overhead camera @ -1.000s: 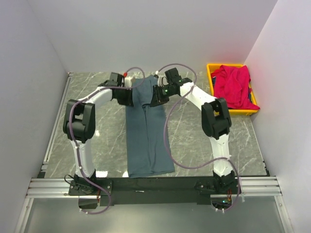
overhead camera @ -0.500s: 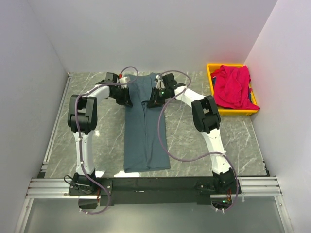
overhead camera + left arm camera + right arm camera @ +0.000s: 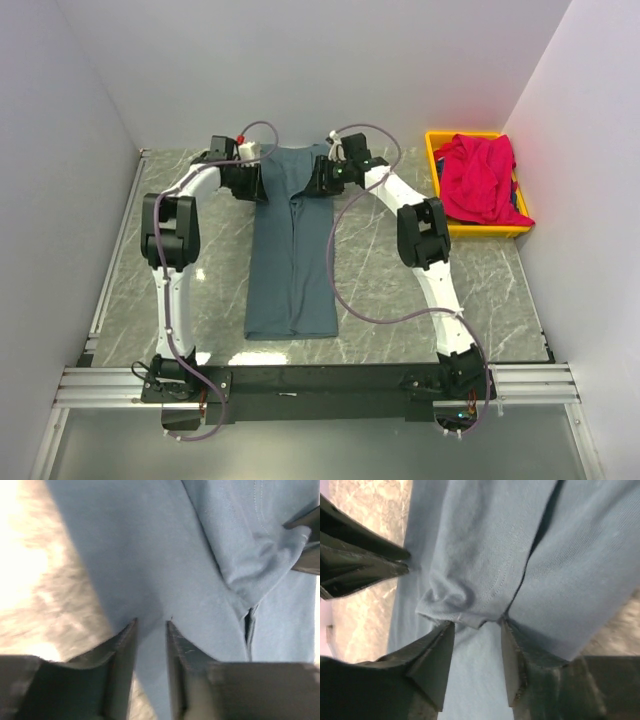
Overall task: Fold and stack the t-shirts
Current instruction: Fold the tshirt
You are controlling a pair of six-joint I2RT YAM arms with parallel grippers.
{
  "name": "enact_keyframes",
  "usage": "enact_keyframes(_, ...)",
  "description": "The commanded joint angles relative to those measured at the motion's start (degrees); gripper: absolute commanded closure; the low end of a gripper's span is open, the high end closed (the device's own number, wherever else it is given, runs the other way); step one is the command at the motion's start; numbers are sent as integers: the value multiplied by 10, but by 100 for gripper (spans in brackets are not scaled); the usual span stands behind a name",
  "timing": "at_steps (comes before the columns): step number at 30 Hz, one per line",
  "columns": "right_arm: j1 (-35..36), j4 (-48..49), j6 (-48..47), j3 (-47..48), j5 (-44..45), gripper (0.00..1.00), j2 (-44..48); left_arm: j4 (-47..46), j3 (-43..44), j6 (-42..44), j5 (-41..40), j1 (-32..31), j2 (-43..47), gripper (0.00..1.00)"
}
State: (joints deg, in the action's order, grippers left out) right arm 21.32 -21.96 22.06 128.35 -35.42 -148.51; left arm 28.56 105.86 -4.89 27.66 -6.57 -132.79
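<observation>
The dark blue-grey t-shirt (image 3: 290,250) lies folded lengthwise into a long narrow strip down the middle of the table. My left gripper (image 3: 252,180) is opening over its left edge and my right gripper (image 3: 318,182) is open over the shirt, close to the back wall. In the left wrist view my gripper (image 3: 151,622) is nearly closed with the cloth (image 3: 150,555) beneath the empty fingers. In the right wrist view my gripper (image 3: 477,622) is open above a bunched hem of the shirt (image 3: 485,540). The red t-shirt (image 3: 482,175) lies crumpled in the yellow bin (image 3: 432,150).
The yellow bin stands at the far right corner against the right wall. Grey walls close the table at the back and on both sides. The arm cables loop over the shirt's far end and down its right side.
Both grippers have moved toward the back wall and dragged the blue-grey shirt with them. Its near edge has slid away from the table's front edge.
</observation>
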Motion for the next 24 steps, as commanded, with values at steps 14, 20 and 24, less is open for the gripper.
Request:
enact_keyframes(14, 66, -51, -382, -305, 190, 10, 548, -120, -337, 214, 106, 86, 580, 0)
enact_keyframes(20, 95, -158, -491, -437, 62, 2, 667, 209, -433, 575, 246, 85, 663, 1)
enact_keyframes(24, 180, -166, -518, -580, 87, 5, 739, 271, -574, 709, 245, 84, 783, 1)
